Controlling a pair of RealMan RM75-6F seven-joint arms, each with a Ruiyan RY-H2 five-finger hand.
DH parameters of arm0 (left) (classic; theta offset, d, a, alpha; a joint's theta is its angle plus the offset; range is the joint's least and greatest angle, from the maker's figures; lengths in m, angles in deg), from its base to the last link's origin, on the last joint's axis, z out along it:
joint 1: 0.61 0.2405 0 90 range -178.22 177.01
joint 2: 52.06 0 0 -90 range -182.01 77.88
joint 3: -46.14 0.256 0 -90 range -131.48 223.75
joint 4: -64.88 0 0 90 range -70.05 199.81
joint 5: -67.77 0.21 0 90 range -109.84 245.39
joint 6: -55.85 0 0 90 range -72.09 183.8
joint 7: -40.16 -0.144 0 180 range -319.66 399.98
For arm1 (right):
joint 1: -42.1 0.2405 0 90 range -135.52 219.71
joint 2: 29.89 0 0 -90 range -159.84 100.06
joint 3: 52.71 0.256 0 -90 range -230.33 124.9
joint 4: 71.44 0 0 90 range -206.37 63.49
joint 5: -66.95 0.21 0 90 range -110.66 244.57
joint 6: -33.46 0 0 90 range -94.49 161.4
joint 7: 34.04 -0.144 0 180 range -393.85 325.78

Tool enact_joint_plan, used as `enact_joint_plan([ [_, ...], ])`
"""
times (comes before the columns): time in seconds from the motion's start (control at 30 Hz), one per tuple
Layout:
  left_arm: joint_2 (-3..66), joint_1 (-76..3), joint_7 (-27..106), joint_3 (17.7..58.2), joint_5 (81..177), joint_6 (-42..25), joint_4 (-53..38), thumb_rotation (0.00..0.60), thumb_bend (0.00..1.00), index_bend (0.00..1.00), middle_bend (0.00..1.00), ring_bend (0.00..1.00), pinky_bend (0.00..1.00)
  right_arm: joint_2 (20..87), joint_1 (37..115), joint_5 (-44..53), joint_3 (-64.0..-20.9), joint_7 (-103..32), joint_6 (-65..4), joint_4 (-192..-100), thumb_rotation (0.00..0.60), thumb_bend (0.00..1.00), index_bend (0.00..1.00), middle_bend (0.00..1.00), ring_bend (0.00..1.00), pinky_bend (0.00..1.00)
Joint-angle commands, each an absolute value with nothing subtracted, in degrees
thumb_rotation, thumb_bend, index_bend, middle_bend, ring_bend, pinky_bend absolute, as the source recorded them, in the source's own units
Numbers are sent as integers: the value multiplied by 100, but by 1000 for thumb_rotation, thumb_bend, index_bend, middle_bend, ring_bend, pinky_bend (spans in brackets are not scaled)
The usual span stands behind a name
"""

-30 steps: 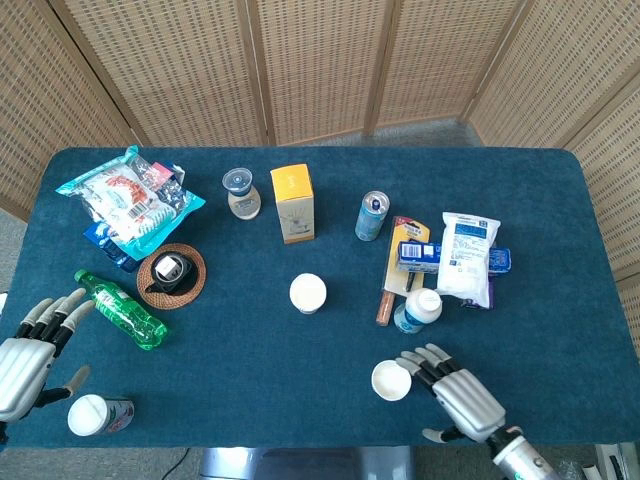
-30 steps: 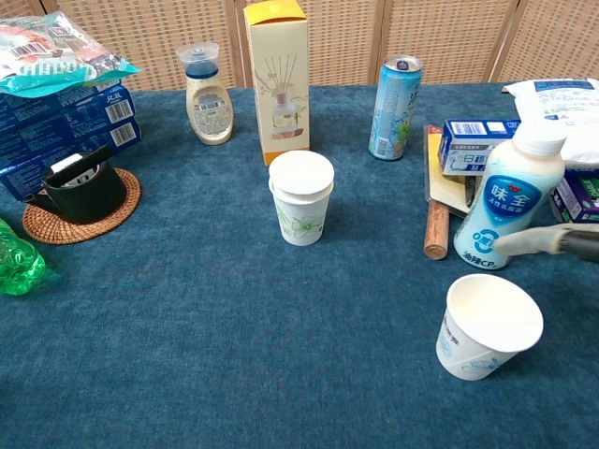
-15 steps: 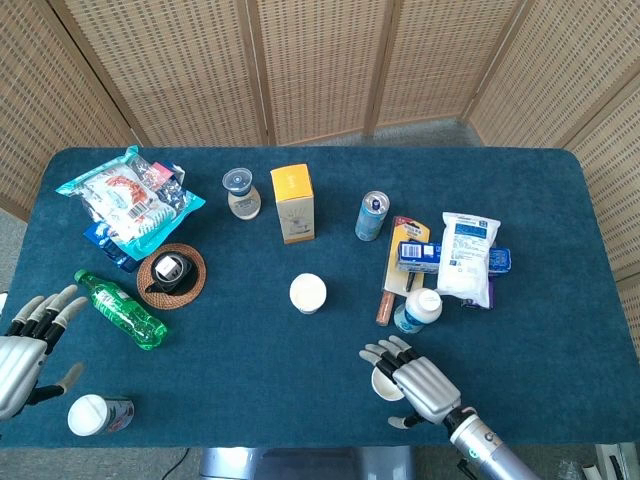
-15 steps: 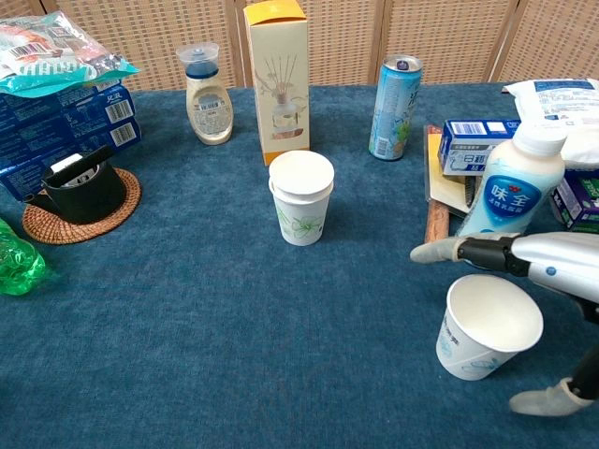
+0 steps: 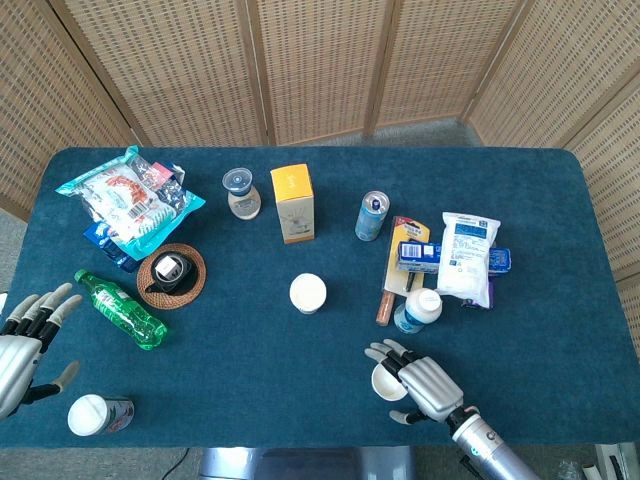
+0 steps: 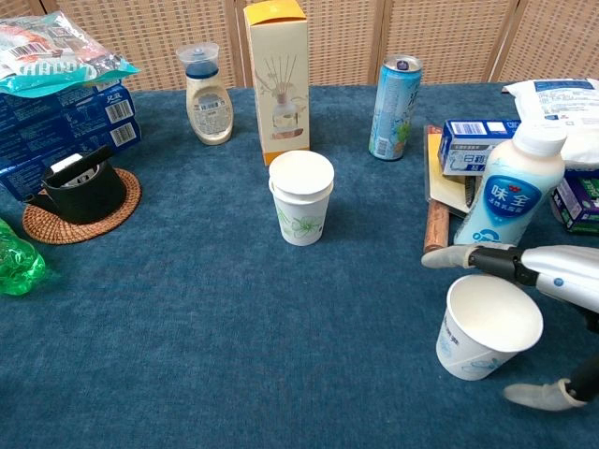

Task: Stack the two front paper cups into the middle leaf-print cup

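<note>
The leaf-print cup (image 5: 308, 293) (image 6: 301, 211) stands upright mid-table, with a second rim showing at its top. A white paper cup (image 5: 386, 381) (image 6: 487, 327) stands upright at the front right. My right hand (image 5: 425, 385) (image 6: 554, 278) brackets it: fingers (image 6: 473, 261) reach behind the rim, and the thumb (image 6: 543, 398) lies in front near the base. The fingers stay spread, and I see no firm grip. Another paper cup (image 5: 90, 414) sits at the front left edge. My left hand (image 5: 25, 345) hovers open just above and left of it, seen only in the head view.
A white milk bottle (image 5: 418, 310) (image 6: 510, 196) stands right behind the right cup, with snack packs (image 5: 467, 257) beyond. A green bottle (image 5: 122, 309) lies near the left hand. Coaster with black cup (image 5: 171, 273), yellow box (image 5: 292, 203) and can (image 5: 371, 216) stand further back.
My right hand has slid left from beside the cup to around it, thumb now in front. My left hand has stayed at the left edge. The cups have not moved.
</note>
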State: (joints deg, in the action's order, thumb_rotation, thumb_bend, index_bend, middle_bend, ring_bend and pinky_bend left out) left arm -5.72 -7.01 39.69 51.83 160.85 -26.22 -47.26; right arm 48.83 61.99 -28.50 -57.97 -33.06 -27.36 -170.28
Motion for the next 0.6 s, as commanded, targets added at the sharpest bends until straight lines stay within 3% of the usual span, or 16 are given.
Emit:
enact_joint_plan([
  [0.03, -561, -702, 3956, 5171, 16066, -2593, -4725, 600, 398, 0, 0, 0, 0, 4971, 6159, -3080, -5916, -3605, -2970, -16775, 600, 308, 128, 74, 0, 445],
  [0.3, -503, -688, 3847, 5140, 16061, -2537, -4743, 600, 398, 0, 0, 0, 0, 5066, 6126, -3357, -6027, -3955, -3337, -16418, 600, 385, 237, 187, 65, 507],
  [0.6, -478, -674, 3805, 5116, 16054, -2491, -4741, 600, 398, 0, 0, 0, 0, 5133, 6114, -3365, -6086, -3993, -3434, -16289, 600, 407, 267, 220, 82, 507],
])
